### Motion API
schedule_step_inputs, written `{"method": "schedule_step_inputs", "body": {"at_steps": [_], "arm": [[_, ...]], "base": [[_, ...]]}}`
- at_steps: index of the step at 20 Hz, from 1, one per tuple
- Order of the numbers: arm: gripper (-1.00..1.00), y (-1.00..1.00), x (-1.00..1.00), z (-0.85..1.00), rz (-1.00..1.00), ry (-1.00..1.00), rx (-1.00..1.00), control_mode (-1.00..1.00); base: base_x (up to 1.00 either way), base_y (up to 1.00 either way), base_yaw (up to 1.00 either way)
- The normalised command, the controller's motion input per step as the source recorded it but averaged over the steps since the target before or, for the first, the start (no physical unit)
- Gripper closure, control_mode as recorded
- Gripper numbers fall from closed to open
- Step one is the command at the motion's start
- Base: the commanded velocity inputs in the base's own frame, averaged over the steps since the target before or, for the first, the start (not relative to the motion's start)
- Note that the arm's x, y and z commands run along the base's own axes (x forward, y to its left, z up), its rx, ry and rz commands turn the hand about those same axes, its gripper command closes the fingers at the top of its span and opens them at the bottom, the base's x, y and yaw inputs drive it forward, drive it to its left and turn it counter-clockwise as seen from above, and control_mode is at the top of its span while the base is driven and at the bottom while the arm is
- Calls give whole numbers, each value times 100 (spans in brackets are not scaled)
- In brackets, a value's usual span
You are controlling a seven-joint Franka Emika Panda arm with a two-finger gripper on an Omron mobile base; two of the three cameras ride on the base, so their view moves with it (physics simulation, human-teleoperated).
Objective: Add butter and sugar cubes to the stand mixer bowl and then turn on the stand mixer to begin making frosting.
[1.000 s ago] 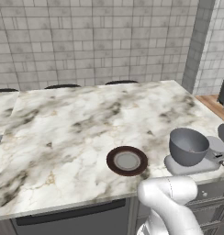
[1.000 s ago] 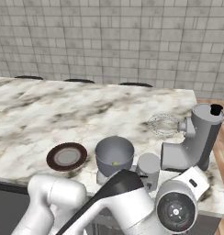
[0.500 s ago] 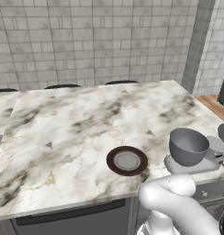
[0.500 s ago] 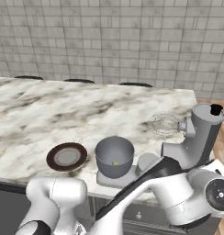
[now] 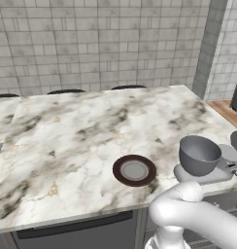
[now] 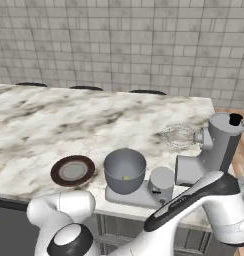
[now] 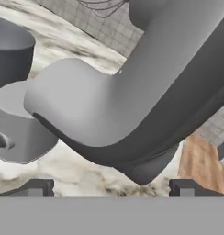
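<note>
Tool [image 7: 111,187] jaws spread wide, holding nothing, tips still short of the stand mixer [image 7: 132,87] column. Stand mixer bowl [image 6: 125,171] sits on the mixer base at the worktop [image 5: 81,131] edge, small yellowish bit inside.

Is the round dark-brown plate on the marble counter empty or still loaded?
Empty: the round dark-brown plate shows only its bare grey centre in both base views.

Nothing here carries any writing I can read: no label, brand, number or sign on anything on the counter.
</note>
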Motion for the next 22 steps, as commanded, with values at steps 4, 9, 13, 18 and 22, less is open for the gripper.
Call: {"method": "schedule_step_inputs", "body": {"at_steps": [4,9,13,18,22], "arm": [[-100,-34,26,0,12,-10,15,-100],[-100,-15,26,0,17,-9,12,-100],[-100,-2,25,0,20,-4,8,-100],[-100,0,28,0,17,0,6,-100],[-100,9,9,3,12,-1,2,-100]], "base": [[0,0,0],[0,0,0],[0,0,0],[0,0,0],[0,0,0]]}}
